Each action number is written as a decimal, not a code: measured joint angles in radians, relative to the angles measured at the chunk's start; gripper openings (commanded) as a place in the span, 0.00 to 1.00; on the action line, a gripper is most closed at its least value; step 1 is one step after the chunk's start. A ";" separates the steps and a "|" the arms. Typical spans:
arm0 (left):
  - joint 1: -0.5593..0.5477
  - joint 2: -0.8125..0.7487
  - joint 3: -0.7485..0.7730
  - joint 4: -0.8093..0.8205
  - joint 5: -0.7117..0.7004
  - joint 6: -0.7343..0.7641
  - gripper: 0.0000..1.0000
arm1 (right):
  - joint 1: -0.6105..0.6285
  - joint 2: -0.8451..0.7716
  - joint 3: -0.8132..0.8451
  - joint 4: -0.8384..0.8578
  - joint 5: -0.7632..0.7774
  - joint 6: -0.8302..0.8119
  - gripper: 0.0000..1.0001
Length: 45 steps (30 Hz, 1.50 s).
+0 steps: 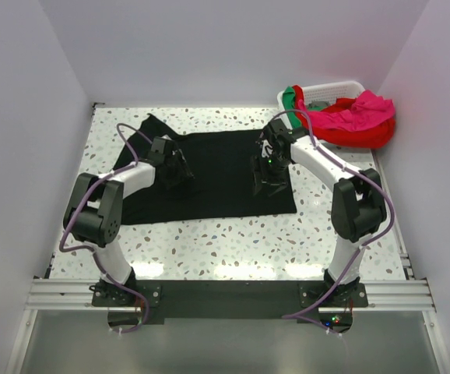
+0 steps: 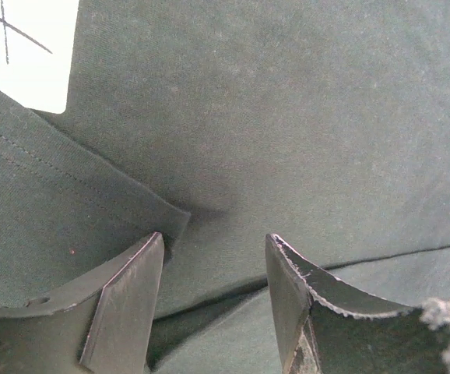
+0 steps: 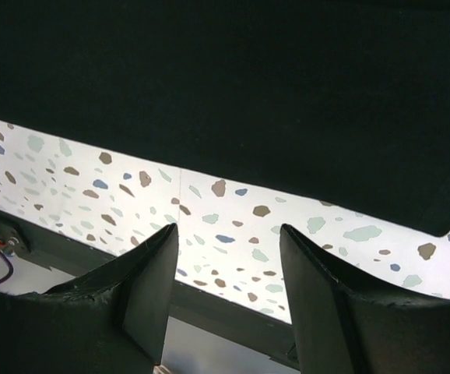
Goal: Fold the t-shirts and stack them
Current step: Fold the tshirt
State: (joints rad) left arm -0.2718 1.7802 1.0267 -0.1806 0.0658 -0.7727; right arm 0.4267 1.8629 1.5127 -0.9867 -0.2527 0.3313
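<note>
A black t-shirt (image 1: 209, 171) lies folded in half lengthwise on the speckled table. My left gripper (image 1: 175, 173) hovers over its left part, open and empty; the left wrist view shows black cloth (image 2: 287, 117) with a folded hem and a white marked tag (image 2: 30, 47) at top left. My right gripper (image 1: 268, 173) is over the shirt's right part, open and empty; the right wrist view shows the shirt's edge (image 3: 248, 93) and bare table beyond it. Magenta-pink (image 1: 365, 109), red (image 1: 357, 134) and green (image 1: 290, 97) shirts are heaped in and over the basket.
A white slatted basket (image 1: 335, 87) stands at the table's back right corner. White walls close in the left, back and right sides. A metal rail (image 1: 225, 292) runs along the near edge by the arm bases.
</note>
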 measured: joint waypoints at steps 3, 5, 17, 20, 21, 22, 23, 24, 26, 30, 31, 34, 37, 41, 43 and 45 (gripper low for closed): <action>0.000 -0.015 0.001 -0.004 0.002 -0.005 0.61 | 0.000 0.011 0.005 -0.001 0.000 -0.002 0.59; 0.005 -0.046 0.002 -0.014 0.003 -0.006 0.61 | 0.000 0.026 0.015 -0.002 0.001 -0.006 0.59; 0.207 -0.333 -0.158 -0.014 -0.002 0.002 0.64 | 0.000 0.164 0.135 0.008 0.081 -0.074 0.59; 0.217 -0.326 -0.232 -0.019 0.008 0.006 0.64 | 0.000 0.209 0.151 0.016 0.101 -0.088 0.58; 0.216 -0.323 -0.255 -0.017 0.013 0.006 0.65 | 0.000 0.223 0.152 0.019 0.106 -0.091 0.58; 0.216 -0.322 -0.278 -0.015 0.019 0.006 0.66 | 0.000 0.234 0.152 0.021 0.109 -0.092 0.58; 0.216 -0.320 -0.299 -0.012 0.024 0.006 0.66 | 0.000 0.244 0.152 0.023 0.113 -0.093 0.58; 0.217 -0.318 -0.322 -0.003 0.030 0.006 0.66 | 0.000 0.252 0.151 0.027 0.113 -0.093 0.58; 0.220 -0.316 -0.355 0.024 0.050 0.005 0.66 | 0.000 0.260 0.142 0.041 0.112 -0.092 0.58; 0.228 -0.322 -0.394 0.106 0.078 0.005 0.66 | 0.000 0.260 0.091 0.064 0.108 -0.089 0.58; 0.228 -0.330 -0.407 0.124 0.083 0.005 0.66 | 0.000 0.254 0.080 0.066 0.104 -0.087 0.58; 0.230 -0.364 -0.454 0.163 0.089 0.000 0.67 | 0.000 0.224 0.029 0.088 0.100 -0.085 0.58; 0.230 -0.420 -0.504 0.166 0.092 -0.014 0.67 | 0.000 0.181 -0.040 0.102 0.084 -0.081 0.58; 0.230 -0.530 -0.579 0.126 0.094 -0.055 0.68 | 0.000 0.121 -0.142 0.112 0.045 -0.071 0.58; 0.230 -0.597 -0.621 0.098 0.094 -0.087 0.69 | 0.003 0.092 -0.190 0.113 0.024 -0.063 0.58; 0.230 -0.673 -0.663 0.067 0.095 -0.129 0.69 | 0.010 0.063 -0.237 0.112 0.005 -0.058 0.58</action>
State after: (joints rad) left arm -0.0418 1.1069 0.3637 -0.1135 0.1608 -0.9020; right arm 0.4366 1.9255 1.2758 -0.8745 -0.2474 0.2729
